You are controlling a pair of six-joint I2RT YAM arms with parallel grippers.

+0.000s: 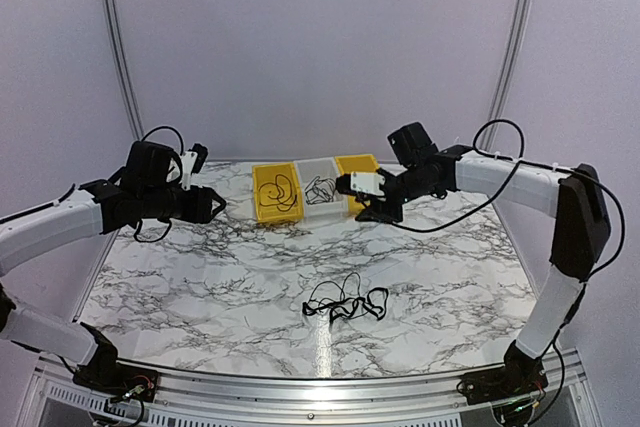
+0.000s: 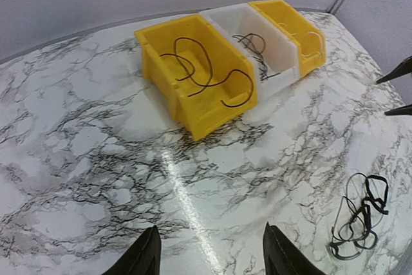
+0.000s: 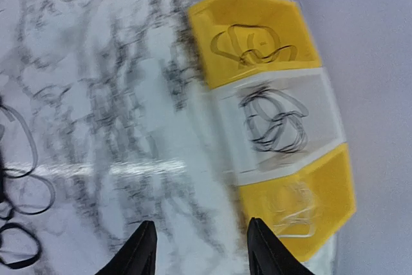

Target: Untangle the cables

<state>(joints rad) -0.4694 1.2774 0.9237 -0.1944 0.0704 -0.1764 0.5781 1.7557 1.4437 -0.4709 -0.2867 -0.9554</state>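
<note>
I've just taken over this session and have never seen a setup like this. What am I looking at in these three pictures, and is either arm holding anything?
Two robot arms are bolted at the near edge of a marble-patterned table. The wide picture looks down from above and behind them. The other two pictures come from a camera on each wrist, and the two dark prongs at the bottom are that arm's own claw. The left claw and the right claw are both open and hold nothing. A loose tangle of black cables lies on the table. At the far side stands a row of three bins, each with a cable inside.
</note>
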